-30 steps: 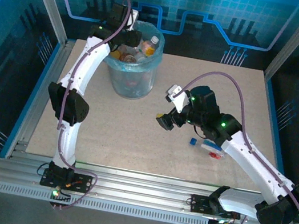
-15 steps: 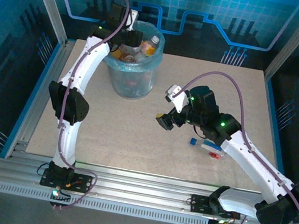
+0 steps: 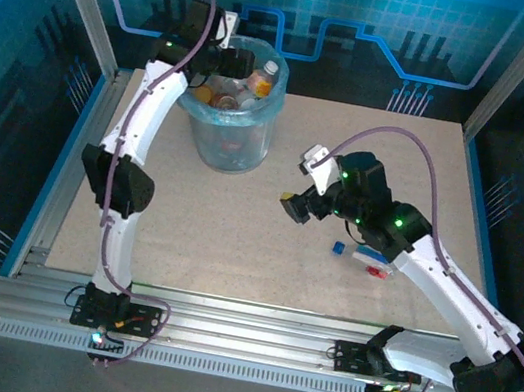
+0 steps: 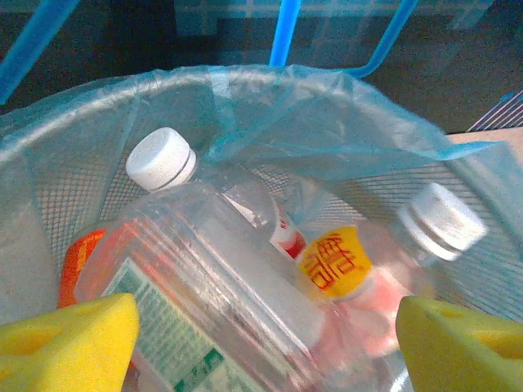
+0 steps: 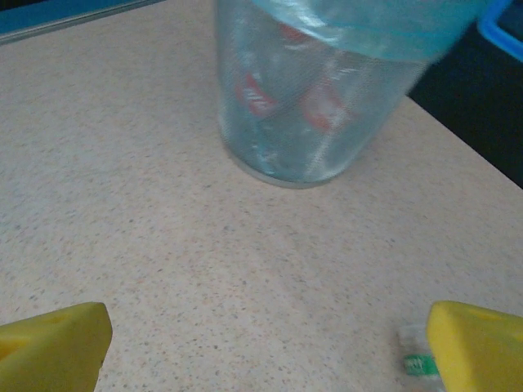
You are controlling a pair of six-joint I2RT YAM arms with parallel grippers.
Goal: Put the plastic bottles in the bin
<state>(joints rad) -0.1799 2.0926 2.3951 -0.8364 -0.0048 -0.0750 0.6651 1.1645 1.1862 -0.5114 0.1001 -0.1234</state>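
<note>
Two bottles (image 3: 368, 259) on speckled beige table (image 3: 214, 238) | bin (image 3: 235, 146) far-left | blue-lit walls (image 3: 425, 22) | left fingers (image 4: 73, 343), right fingers (image 5: 474, 343) spread, empty

The round grey-blue bin lined with a light-blue plastic bag (image 3: 233, 145) stands upright at the far left of the bench (image 3: 196, 225). Several clear plastic bottles (image 4: 221, 278) are piled inside. One blue-capped clear bottle (image 3: 367, 260) lies flat, well apart on the right.
</note>
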